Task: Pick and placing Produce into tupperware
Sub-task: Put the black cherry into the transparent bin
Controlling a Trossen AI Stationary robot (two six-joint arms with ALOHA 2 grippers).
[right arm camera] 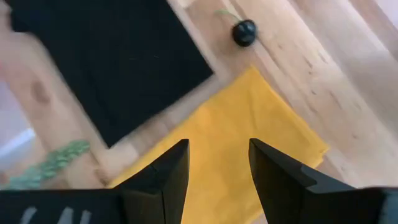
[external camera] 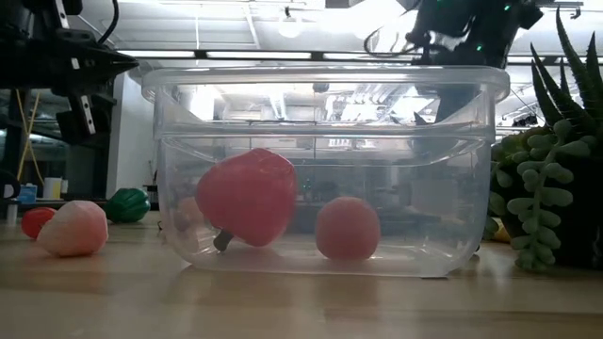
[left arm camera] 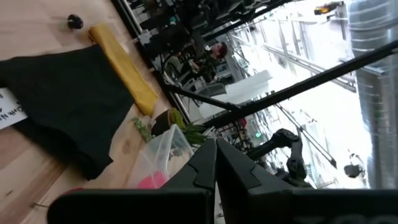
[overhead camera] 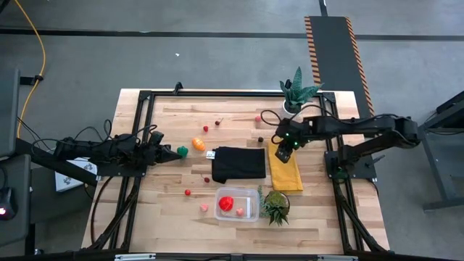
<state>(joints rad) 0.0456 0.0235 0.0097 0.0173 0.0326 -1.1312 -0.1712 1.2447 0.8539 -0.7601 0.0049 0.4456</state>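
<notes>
Red fruit in the tub, most produce still out on the boards

Clear plastic, rounded at the corners, the small rectangular tupperware tub (overhead camera: 238, 204) sits near the front edge of the pale wooden table (overhead camera: 159, 210), just in front of the black cloth (overhead camera: 239, 164) and beside a spiky green potted plant (overhead camera: 275, 206). Its long axis runs across the table, left to right. Inside lie a large red strawberry-like fruit (external camera: 247, 196) and a smaller round pink one (external camera: 347, 228).

By my judgement the job is well short of half done. Outside the tub remain the orange piece (overhead camera: 198, 143), the green piece (overhead camera: 182, 151), a small red berry (overhead camera: 188, 193), a pink one (overhead camera: 205, 207) just left of the tub, and several tiny berries further back, among them a dark one (right arm camera: 244, 32) near the yellow cloth (overhead camera: 286, 171).

Over that yellow cloth the right gripper (right arm camera: 217, 163) hovers, fingers partly spread with nothing between them. Raised at the table's left side, the left gripper (overhead camera: 174, 154) is closed and empty, its tip close to the green piece.
</notes>
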